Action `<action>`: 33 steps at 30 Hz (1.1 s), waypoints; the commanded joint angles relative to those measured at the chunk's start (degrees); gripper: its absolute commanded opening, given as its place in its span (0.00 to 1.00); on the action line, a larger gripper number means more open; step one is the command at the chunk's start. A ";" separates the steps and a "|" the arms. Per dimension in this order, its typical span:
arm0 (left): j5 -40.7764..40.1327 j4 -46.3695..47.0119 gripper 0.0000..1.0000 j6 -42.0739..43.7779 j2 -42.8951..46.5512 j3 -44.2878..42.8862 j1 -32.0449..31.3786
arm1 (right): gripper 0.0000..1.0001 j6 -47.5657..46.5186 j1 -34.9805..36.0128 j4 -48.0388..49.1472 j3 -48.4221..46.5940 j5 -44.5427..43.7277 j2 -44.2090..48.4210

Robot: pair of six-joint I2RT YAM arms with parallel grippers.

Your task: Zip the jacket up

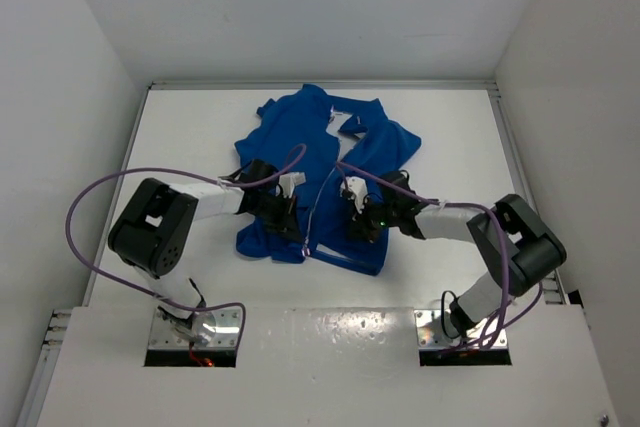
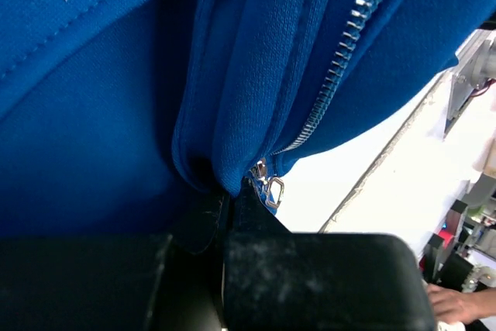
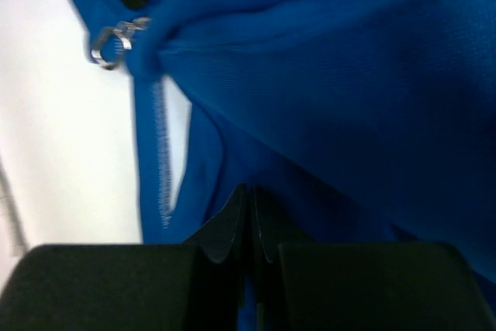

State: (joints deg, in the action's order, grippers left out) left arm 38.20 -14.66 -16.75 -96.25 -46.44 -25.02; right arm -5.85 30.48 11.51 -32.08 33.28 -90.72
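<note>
The left gripper (image 1: 284,213) rests on the jacket's left-hand panel, its 2 fingers pressed together on a fold of blue fabric just beside the zipper slider (image 2: 268,186). The jacket (image 1: 300,142) lies spread on the white table (image 1: 180,127), front unzipped. The right gripper (image 1: 361,224) is closed too, apparently pinching the right-hand panel's hem, though its wrist view is blurred.

The jacket (image 1: 320,172) is lying across the middle of the table (image 1: 190,127), its collar toward the far wall and its hem toward the arm bases. The left gripper (image 1: 287,215) is pinching its left panel near the hem, and the right gripper (image 1: 358,219) is pinching the right panel opposite, with the zipper (image 1: 322,202) running between them.
</note>
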 commanded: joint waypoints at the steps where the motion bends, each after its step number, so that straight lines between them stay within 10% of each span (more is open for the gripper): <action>1: 0.56 -2.92 0.00 -0.12 -2.01 -0.94 0.32 | 0.03 -2.77 0.55 -0.52 -2.82 -5.76 -1.13; 17: -1.81 -2.92 0.00 -0.12 -2.01 0.12 -0.82 | 0.00 5.32 -9.90 -14.67 -13.98 -24.23 -9.84; 26: 4.25 -3.45 0.00 -0.12 -8.60 -3.93 -1.97 | 0.31 6.29 -12.55 -13.71 -5.64 4.47 7.97; 33: 7.06 -3.45 0.00 -0.12 -9.13 -3.93 -1.97 | 0.31 -10.39 -5.63 -6.08 1.22 11.29 17.93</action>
State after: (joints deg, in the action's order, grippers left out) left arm 45.30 -14.85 -17.65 -103.83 -50.78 -25.54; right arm -7.40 21.65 0.30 -33.41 39.07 -75.35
